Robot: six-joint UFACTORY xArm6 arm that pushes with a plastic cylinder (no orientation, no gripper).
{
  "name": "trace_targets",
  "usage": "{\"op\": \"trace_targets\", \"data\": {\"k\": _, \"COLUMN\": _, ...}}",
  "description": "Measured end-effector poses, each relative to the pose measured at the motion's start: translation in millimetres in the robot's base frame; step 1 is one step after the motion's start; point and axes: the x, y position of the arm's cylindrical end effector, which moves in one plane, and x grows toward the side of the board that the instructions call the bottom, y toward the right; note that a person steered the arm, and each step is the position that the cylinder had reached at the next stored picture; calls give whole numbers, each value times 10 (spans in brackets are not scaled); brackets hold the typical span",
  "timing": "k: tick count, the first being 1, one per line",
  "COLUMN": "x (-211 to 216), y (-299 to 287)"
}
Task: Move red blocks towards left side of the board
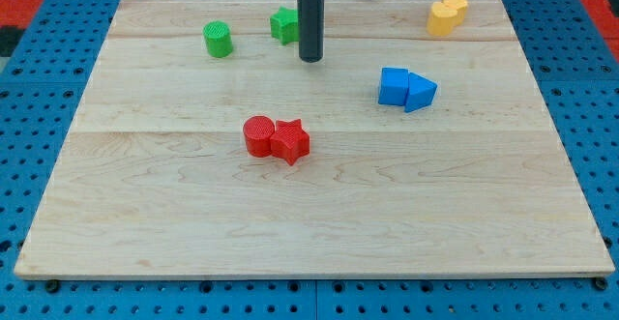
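Observation:
A red cylinder (258, 134) and a red star (290, 141) sit touching each other near the middle of the wooden board (174, 223), the star on the right. My tip (310, 58) is near the view's top, well above the red blocks and slightly to their right, just right of a green star-shaped block (283, 24) that the rod partly hides.
A green cylinder (219, 39) stands at the top left. A blue cube (393, 85) and a blue triangular block (420, 91) touch at centre right. Two yellow blocks (447, 14) sit at the top right. Blue pegboard surrounds the board.

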Motion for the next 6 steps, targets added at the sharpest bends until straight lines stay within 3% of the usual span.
{"op": "trace_targets", "data": {"k": 3, "x": 324, "y": 103}}
{"op": "trace_targets", "data": {"k": 5, "x": 1196, "y": 211}}
{"op": "trace_targets", "data": {"k": 6, "x": 1344, "y": -287}}
